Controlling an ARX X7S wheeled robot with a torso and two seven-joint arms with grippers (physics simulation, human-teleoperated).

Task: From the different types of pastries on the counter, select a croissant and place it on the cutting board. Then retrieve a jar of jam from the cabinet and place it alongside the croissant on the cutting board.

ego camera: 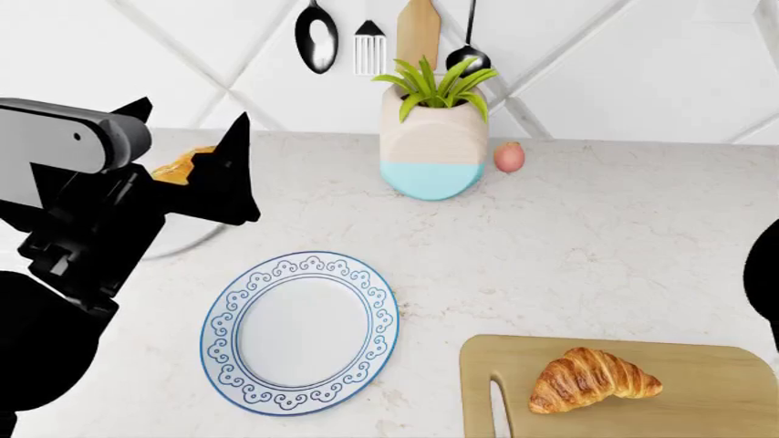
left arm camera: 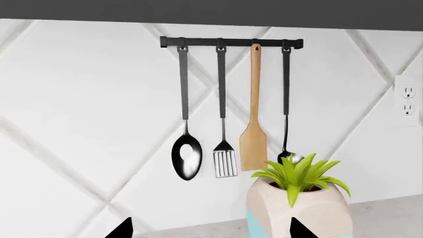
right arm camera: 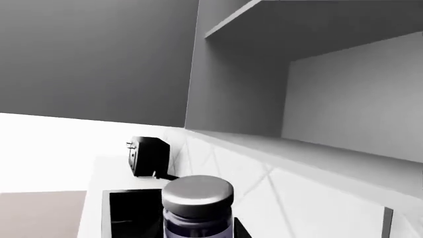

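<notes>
A: Where does the croissant (ego camera: 594, 379) lie, and why there?

B: On the board (ego camera: 718, 365), near the end with the slot. It sits toward 1 side, which leaves bare wood beside it; I judge that room is meant for the jar.

A: And the jar (right arm camera: 197, 208)?

B: Only the right wrist view shows it, close under the camera, upright, lid uppermost, with an open cabinet (right arm camera: 310, 74) shelf above and behind. Its closeness to the camera suggests the right gripper (right arm camera: 198, 233) holds it, but only 1 dark tip shows beside the glass, so I cannot tell how the jaws stand. In the head view just a dark sliver of the right arm shows at the edge.

A: The left gripper (ego camera: 189, 169)?

B: Raised over the counter (ego camera: 585, 237), well apart from the board. Its 2 fingertips (left arm camera: 122, 229) stand spread with nothing between them; the wrist view looks past them at the wall, the 4 utensils on the rail (left arm camera: 231, 42) and the plant pot (left arm camera: 297, 208). I judge it parked there to keep clear of the right arm's path.

A: What else is on the counter?

B: A plate (ego camera: 305, 330) beside the board, a small pinkish egg-like thing (ego camera: 509, 157) by the pot, and a golden pastry (ego camera: 182, 166) partly hidden behind the left gripper.

A: Stage of the task?

B: Step 1 looks done; the jar has yet to reach the board.
</notes>
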